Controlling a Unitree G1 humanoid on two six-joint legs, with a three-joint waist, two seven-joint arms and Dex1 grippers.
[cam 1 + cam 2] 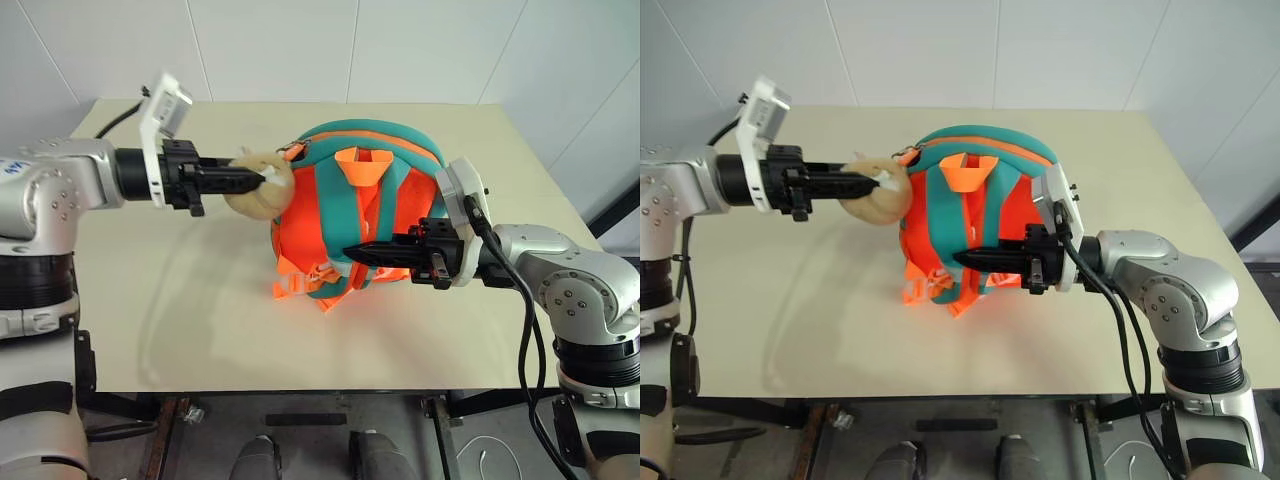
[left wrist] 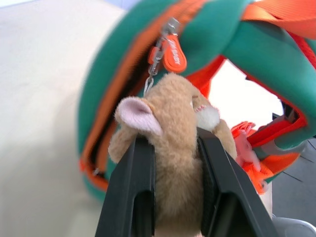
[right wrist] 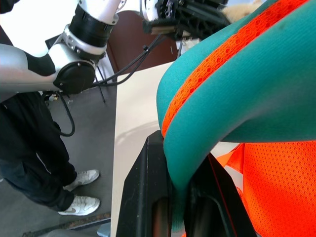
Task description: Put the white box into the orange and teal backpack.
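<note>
The orange and teal backpack [image 1: 360, 215] stands near the middle of the table, its straps facing me. A tan plush hamster [image 1: 262, 185] hangs at its upper left side beside an orange zipper pull [image 2: 173, 53]. My left gripper [image 1: 258, 180] reaches in level from the left and is shut on the hamster [image 2: 173, 128], one black finger [image 2: 129, 192] pressing each side. From the right, my right gripper [image 1: 352, 252] is shut on a teal shoulder strap [image 3: 222, 98] low on the pack's front. The white box is out of view.
The beige table [image 1: 180, 320] has bare room left of and in front of the pack. A white wall runs behind its far edge. A person in dark trousers and white shoes [image 3: 29, 163] stands beside the table.
</note>
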